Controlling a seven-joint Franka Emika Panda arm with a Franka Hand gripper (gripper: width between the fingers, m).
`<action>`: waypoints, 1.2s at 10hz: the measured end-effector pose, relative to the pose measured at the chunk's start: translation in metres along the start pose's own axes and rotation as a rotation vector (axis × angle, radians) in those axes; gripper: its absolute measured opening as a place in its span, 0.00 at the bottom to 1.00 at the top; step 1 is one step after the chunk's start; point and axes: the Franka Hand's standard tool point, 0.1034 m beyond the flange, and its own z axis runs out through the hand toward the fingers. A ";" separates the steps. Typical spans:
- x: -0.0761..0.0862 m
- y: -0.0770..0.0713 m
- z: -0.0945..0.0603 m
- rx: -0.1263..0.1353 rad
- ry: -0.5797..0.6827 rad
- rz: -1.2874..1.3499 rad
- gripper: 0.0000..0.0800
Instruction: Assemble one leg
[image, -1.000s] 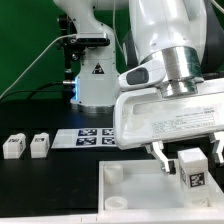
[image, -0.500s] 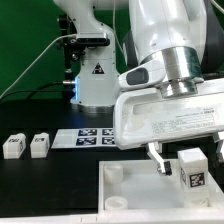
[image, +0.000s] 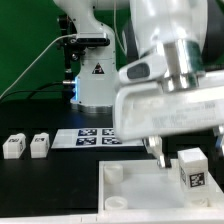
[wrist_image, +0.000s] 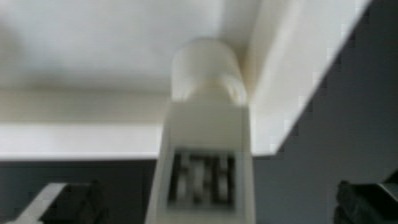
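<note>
A white leg (image: 190, 170) with a black-and-white tag stands upright at a corner of the large white panel (image: 130, 185), toward the exterior view's right. My gripper (image: 185, 150) hangs just above it, blurred by motion. Its fingers (image: 155, 150) stand apart on either side of the leg, not touching it. In the wrist view the leg (wrist_image: 210, 120) rises from the panel's corner (wrist_image: 89, 60). The dark fingertips (wrist_image: 63, 200) sit far out to each side of it, so the gripper (wrist_image: 217, 208) is open. Two more legs (image: 13, 146) (image: 39, 145) lie on the black table at the exterior view's left.
The marker board (image: 85, 137) lies on the table behind the panel. The arm's white base (image: 95, 80) stands behind it, with a cable running off to the left. A round socket (image: 112, 173) shows at the panel's near left corner.
The gripper has gone blurred and risen slightly above the leg, with its fingers still apart. The leg stays standing at the panel's corner.
</note>
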 end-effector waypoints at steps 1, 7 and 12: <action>-0.002 0.001 -0.002 0.009 -0.077 0.004 0.81; 0.008 0.002 0.010 0.076 -0.538 0.036 0.81; 0.004 0.000 0.023 0.063 -0.506 0.068 0.81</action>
